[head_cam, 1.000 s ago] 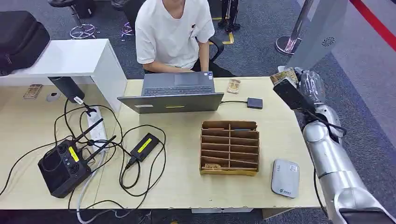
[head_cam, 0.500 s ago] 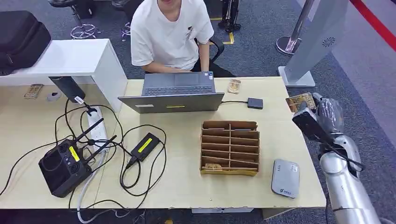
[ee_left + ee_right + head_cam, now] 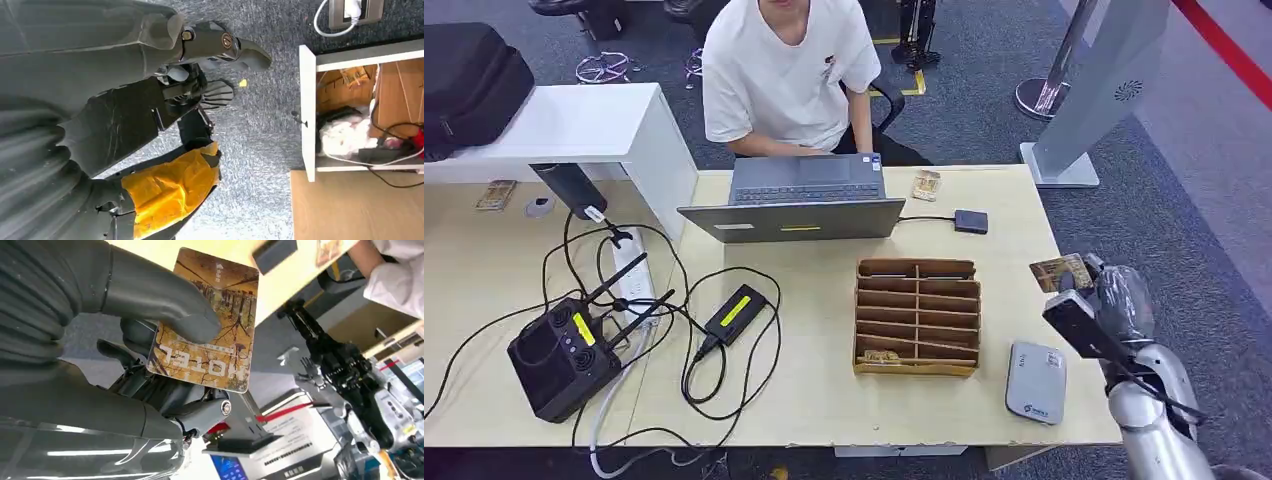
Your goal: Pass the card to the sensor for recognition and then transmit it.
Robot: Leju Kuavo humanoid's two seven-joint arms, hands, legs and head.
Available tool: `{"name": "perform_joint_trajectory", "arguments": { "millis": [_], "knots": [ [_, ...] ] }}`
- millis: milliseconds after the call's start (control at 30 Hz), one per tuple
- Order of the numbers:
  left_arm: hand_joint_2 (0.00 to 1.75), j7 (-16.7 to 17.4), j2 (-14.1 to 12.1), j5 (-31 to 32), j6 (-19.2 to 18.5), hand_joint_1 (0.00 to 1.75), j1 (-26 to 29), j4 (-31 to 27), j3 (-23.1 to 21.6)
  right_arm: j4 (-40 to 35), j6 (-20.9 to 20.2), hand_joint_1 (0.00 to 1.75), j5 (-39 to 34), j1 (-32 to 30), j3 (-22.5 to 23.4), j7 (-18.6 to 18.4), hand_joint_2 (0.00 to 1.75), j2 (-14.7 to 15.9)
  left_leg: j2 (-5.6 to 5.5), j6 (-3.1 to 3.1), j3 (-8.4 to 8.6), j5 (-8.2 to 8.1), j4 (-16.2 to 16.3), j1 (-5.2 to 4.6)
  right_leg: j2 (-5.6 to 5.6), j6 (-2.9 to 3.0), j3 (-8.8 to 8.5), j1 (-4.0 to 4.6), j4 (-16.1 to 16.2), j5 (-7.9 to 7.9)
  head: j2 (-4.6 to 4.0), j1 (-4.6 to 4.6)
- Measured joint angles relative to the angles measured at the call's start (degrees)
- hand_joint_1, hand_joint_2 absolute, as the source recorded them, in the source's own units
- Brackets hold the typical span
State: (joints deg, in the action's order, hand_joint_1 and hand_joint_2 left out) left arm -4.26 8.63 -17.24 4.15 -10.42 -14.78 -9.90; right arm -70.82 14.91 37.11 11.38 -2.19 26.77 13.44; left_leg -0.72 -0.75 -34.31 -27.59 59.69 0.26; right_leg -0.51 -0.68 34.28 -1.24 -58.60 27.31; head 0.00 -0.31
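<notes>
Right wrist view shows the card (image 3: 207,325), brown and printed "HOTEL", pinned under my thick grey thumb against the darker fingers (image 3: 150,385) behind it, so my right hand (image 3: 150,340) is closed on it. From the head view the card (image 3: 1060,272) sticks out of that right hand (image 3: 1114,300) toward the table (image 3: 804,400), just off its right edge. Nearest my hand on the table lies the grey sensor (image 3: 1035,382); farther from my hand stands the slotted card rack (image 3: 916,316), beyond it a laptop (image 3: 799,200) with a person (image 3: 784,70) seated behind. My left hand (image 3: 165,115) hangs over carpet with fingers open, holding nothing.
</notes>
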Motion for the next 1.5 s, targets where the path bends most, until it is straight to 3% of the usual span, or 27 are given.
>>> {"name": "perform_joint_trajectory", "arguments": {
  "millis": [467,1167,1500],
  "knots": [
    [1.75,0.20,-0.02,2.10,-0.17,0.00,0.05,-0.22,2.18,1.07,1.57,1.75,1.27,-4.57,1.03,0.13,1.75,-2.08,0.01,0.00,0.00,0.00,-0.01,0.00,0.00,0.00,0.00,0.00,0.00,0.00,0.00,0.00],
    [1.75,0.20,-0.31,4.33,-0.90,0.00,0.23,-0.48,4.92,5.20,2.64,1.75,-0.20,-8.78,6.95,1.29,1.75,-2.56,0.01,0.00,0.01,-0.01,-0.01,0.00,0.00,0.00,0.00,0.00,0.01,0.01,0.00,0.00],
    [1.75,0.50,-0.41,5.77,-1.22,0.00,0.25,-0.55,5.99,8.35,2.27,1.75,0.61,-9.08,8.57,2.53,1.75,-4.17,0.04,0.00,0.06,-0.01,-0.02,0.01,-0.04,0.00,-0.03,0.01,0.01,0.01,0.00,0.00]
  ]
}}
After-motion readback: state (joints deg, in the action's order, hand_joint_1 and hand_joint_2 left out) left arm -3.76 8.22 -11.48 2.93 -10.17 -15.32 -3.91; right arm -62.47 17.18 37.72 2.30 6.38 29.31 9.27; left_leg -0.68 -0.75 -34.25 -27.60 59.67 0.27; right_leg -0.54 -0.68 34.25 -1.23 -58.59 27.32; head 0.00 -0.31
